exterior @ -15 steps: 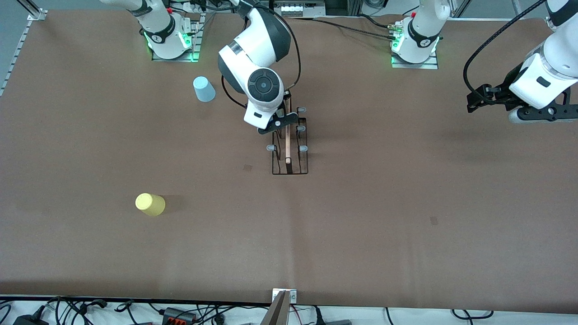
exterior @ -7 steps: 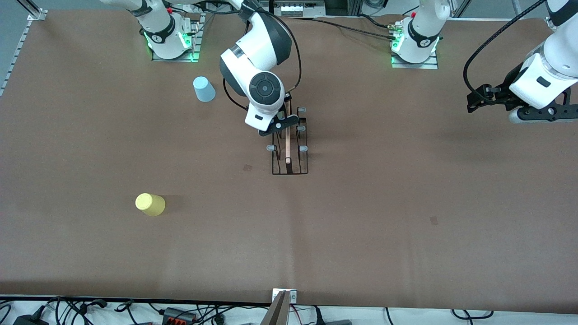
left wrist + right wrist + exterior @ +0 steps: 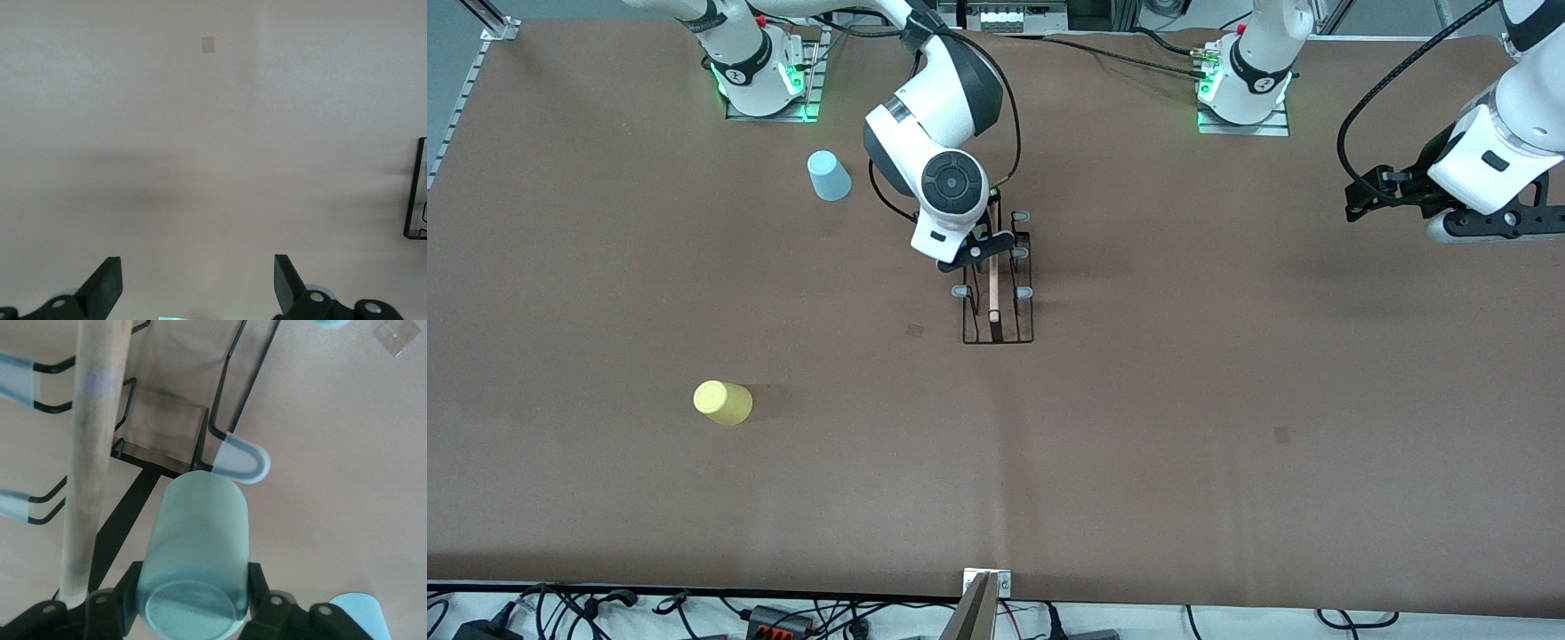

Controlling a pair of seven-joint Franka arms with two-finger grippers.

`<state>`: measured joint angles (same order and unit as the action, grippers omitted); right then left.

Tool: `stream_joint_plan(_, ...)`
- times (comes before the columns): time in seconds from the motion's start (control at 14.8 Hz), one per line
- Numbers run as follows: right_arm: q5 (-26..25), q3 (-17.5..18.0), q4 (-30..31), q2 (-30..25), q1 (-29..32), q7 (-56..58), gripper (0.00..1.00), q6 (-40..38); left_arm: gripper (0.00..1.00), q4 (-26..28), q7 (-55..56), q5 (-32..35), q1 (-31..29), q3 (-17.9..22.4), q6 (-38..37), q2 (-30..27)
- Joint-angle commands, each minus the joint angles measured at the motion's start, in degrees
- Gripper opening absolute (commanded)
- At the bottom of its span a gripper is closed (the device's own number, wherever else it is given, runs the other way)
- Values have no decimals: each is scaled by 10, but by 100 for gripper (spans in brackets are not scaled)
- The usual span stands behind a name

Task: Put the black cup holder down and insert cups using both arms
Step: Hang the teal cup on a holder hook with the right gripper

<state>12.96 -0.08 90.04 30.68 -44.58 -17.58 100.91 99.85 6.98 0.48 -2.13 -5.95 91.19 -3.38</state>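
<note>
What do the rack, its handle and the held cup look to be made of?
Rack: thin black wire, probably coated metal, with pale rubbery-looking caps on the pegs. Handle: light wood, judging by its matt, grainy tan surface. Cup in the right gripper: pale grey-green, smooth and slightly translucent, so likely plastic.

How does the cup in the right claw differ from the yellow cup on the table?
The grey-green cup is gripped in the right claw over the black cup holder, beside a pale-tipped peg; the yellow cup stands free on the table, nearer the front camera. The colours differ. Both look like plain tapered cups.
</note>
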Motion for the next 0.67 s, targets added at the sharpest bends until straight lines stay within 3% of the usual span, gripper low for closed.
stream_joint_plan(0.0,-6,-5,-7,3,-8,-5,41,0,100,-14,-12,8,1,2,-8,5)
stream_joint_plan(0.13,-7,-6,-8,1,-6,-5,100,-2,100,-14,-11,8,1,2,-8,5)
stream_joint_plan(0.61,-3,-10,-14,-28,-2,-28,100,-12,100,-14,-11,8,3,1,-8,5)
